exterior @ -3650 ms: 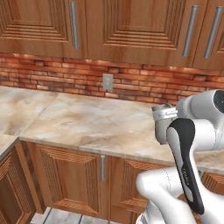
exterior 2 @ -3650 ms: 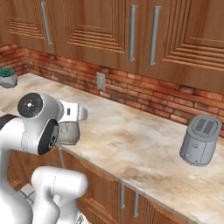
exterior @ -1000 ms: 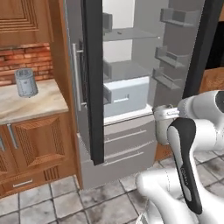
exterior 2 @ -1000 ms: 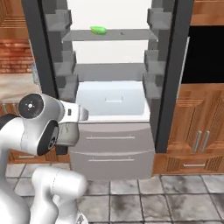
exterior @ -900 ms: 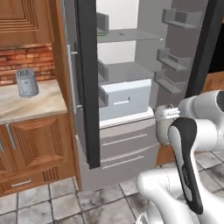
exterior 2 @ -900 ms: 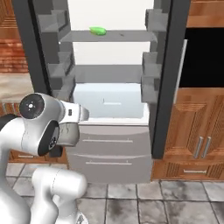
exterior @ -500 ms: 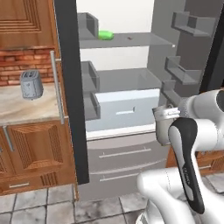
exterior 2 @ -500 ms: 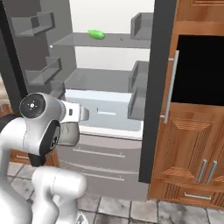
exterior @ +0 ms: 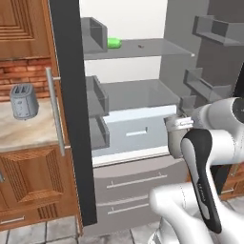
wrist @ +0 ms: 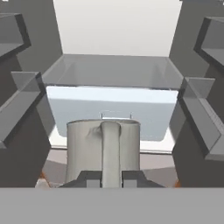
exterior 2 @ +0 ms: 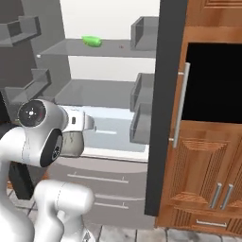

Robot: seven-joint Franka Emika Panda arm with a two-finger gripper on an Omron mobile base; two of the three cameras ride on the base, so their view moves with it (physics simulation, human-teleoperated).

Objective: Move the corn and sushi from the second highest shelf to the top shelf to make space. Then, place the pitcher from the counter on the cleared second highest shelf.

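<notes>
The fridge stands open ahead of me. On the top shelf (exterior: 157, 49) (exterior 2: 61, 49) lie the green corn (exterior: 114, 43) (exterior 2: 91, 41) and, to its right, the tiny reddish sushi (exterior: 140, 46) (exterior 2: 121, 46). The glass shelf below it (exterior: 138, 90) (exterior 2: 94, 94) (wrist: 113, 70) is bare. My gripper (wrist: 110, 177) is shut on the handle of the grey pitcher (wrist: 103, 146) (exterior: 175, 139) (exterior 2: 71, 144), held upright in front of the fridge, at about the height of the white drawer.
A white drawer (exterior: 138, 132) (wrist: 109, 109) sits under the bare shelf. Grey door bins (exterior: 95, 100) (exterior 2: 142, 113) line both open doors (exterior: 71, 119) (exterior 2: 165, 104). A toaster (exterior: 24, 101) stands on the left counter. A wooden cabinet with a dark oven (exterior 2: 212, 80) is on the right.
The whole picture has shifted as the base moved: the open fridge now sits closer and more squarely ahead. The pitcher stays in my shut gripper.
</notes>
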